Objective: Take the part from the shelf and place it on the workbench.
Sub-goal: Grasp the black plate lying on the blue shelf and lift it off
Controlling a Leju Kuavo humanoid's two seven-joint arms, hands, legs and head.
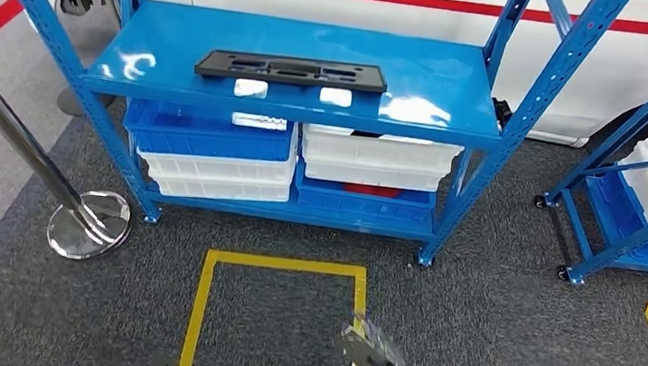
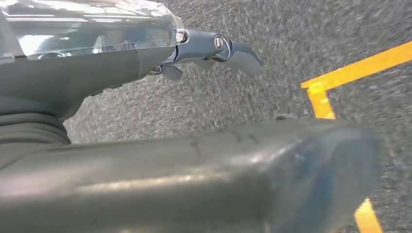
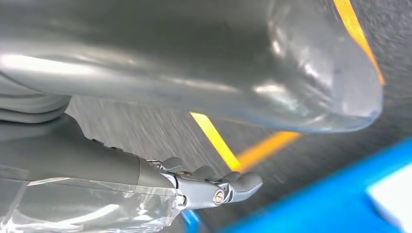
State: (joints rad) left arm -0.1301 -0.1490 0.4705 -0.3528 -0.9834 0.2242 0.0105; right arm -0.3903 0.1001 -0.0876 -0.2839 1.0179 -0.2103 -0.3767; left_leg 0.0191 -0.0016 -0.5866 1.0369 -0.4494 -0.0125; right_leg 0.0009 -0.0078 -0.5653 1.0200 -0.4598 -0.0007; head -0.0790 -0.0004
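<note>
On the blue shelf's [image 1: 440, 86] top deck the black part [image 1: 291, 71] lies flat, ungrasped; both robot hands, right [image 1: 379, 357] and left [image 2: 214, 48], are held low, empty, fingers apart.

The part [image 1: 291, 71] lies on the top of the shelf [image 1: 440, 77]; bins [image 1: 214, 153] sit on its lower level; a stanchion [image 1: 84, 221] stands left; the floor square [image 1: 274, 323] lies before it; the right hand [image 1: 383, 362], seemingly empty, hangs at its right edge.

Flat black part [image 1: 291, 71], on blue shelf [image 1: 440, 82]
</note>
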